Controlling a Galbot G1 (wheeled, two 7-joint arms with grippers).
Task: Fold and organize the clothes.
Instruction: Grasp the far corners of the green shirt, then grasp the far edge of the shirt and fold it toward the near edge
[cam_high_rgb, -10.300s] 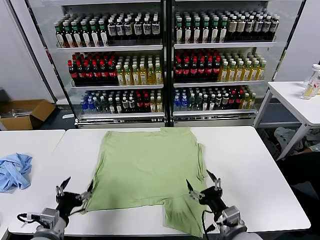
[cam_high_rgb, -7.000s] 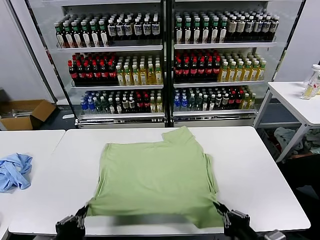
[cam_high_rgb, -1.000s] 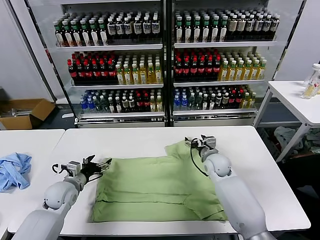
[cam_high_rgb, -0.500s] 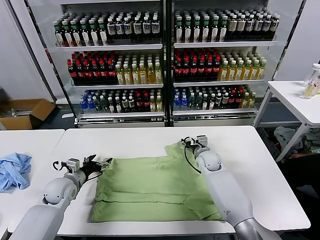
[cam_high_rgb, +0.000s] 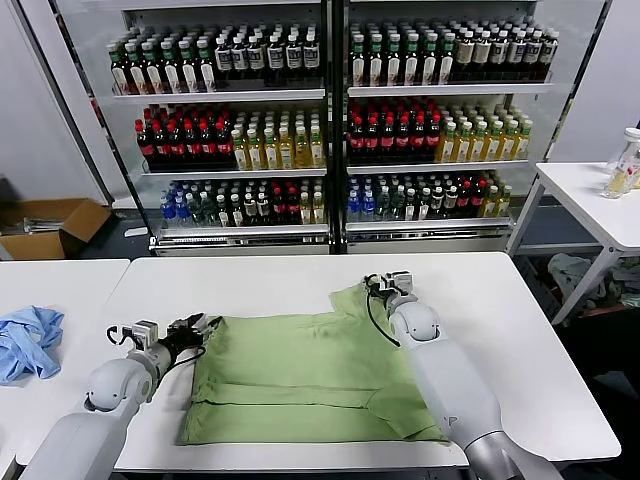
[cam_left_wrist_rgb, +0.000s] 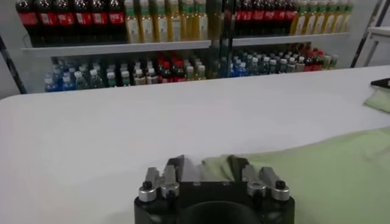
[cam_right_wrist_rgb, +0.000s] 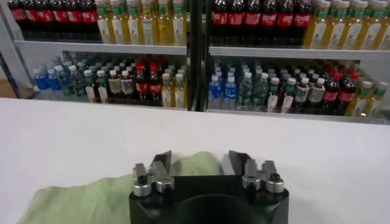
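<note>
The green shirt (cam_high_rgb: 310, 375) lies on the white table (cam_high_rgb: 520, 340), folded once so its near half is doubled over. A moment ago the left gripper (cam_high_rgb: 192, 327) was just beside the shirt's far left corner; now it reaches the cloth. The right gripper (cam_high_rgb: 378, 284) has slid onto the raised far right corner. So a second fold looks ready to start. The head view shows the fingers. The wrist views show both grippers spread open, with green cloth between the left fingers (cam_left_wrist_rgb: 177, 169) and the right fingers (cam_right_wrist_rgb: 159, 164).
</note>
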